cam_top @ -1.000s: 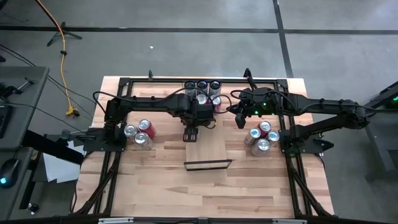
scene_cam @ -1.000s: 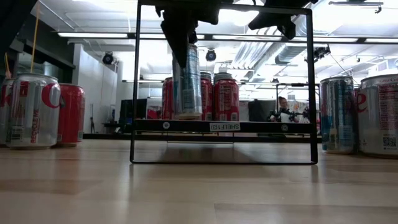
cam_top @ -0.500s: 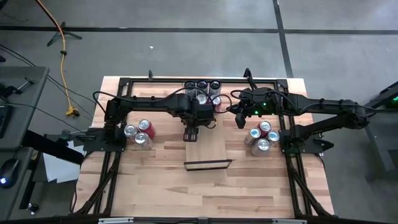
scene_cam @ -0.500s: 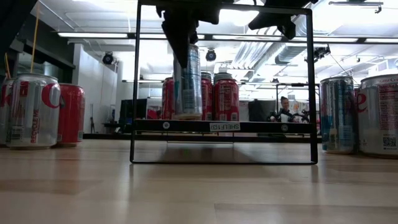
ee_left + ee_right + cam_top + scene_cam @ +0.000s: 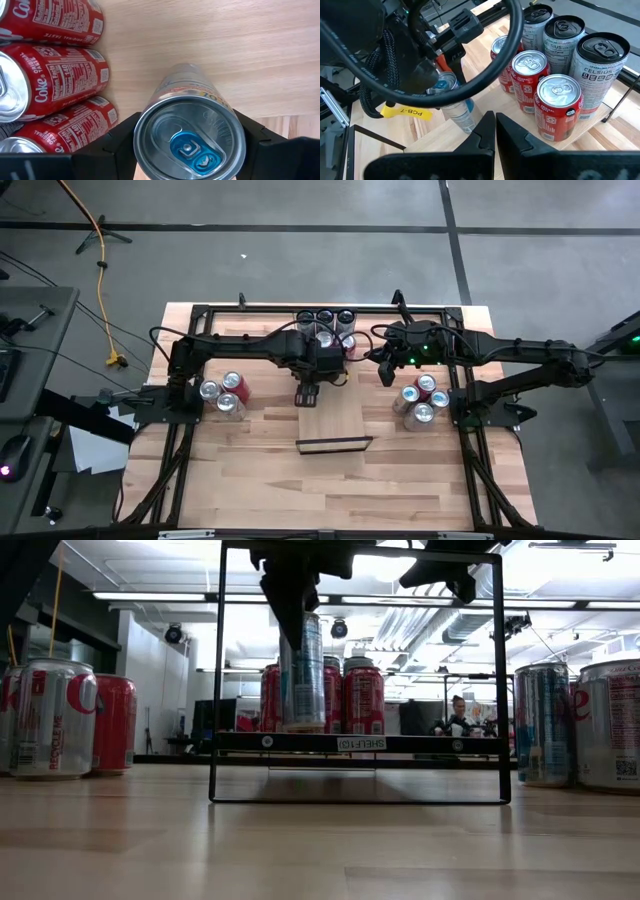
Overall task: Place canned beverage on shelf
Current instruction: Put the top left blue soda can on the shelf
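Silver and slim, the blue-tabbed can (image 5: 189, 131) stands upright on the shelf (image 5: 338, 420) beside the red cans (image 5: 60, 82), clamped in the left gripper (image 5: 187, 142). Best to open wide, then lift straight up. The can's base is in view. The right gripper (image 5: 494, 131), fingers together and empty, waits nearby.

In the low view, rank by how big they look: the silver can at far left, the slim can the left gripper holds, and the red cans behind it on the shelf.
1. Silver can, but it stands nearest the camera.
2. Slim can in the left gripper, taller yet narrower; the order of these two is unsure.
3. Red cans on the shelf.
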`<state>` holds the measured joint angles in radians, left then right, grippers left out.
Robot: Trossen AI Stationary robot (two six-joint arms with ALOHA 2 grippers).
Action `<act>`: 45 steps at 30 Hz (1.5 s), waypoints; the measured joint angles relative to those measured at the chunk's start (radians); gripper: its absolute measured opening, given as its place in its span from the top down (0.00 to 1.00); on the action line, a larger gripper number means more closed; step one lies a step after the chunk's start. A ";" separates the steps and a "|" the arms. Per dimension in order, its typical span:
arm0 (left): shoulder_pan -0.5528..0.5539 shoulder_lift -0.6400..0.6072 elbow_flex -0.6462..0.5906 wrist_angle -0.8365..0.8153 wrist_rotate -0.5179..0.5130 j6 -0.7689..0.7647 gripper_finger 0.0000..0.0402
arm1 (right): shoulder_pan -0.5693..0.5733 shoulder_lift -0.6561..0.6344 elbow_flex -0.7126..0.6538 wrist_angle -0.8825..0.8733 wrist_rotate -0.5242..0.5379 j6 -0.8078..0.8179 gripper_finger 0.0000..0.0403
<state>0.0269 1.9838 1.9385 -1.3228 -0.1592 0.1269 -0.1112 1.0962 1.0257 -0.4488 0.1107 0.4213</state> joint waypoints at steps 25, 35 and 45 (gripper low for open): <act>-0.005 0.047 0.000 -0.046 -0.004 0.017 0.17 | 0.000 0.000 0.000 -0.007 -0.003 -0.003 1.00; -0.001 -0.026 0.000 -0.102 -0.003 -0.054 0.04 | 0.000 0.000 0.000 0.005 -0.002 -0.042 1.00; -0.016 -0.341 -0.098 0.159 0.003 -0.180 0.04 | 0.000 0.000 0.001 0.013 0.045 -0.082 1.00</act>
<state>0.0114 1.6423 1.8402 -1.1639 -0.1558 -0.0532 -0.1112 1.0966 1.0264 -0.4362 0.1558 0.3392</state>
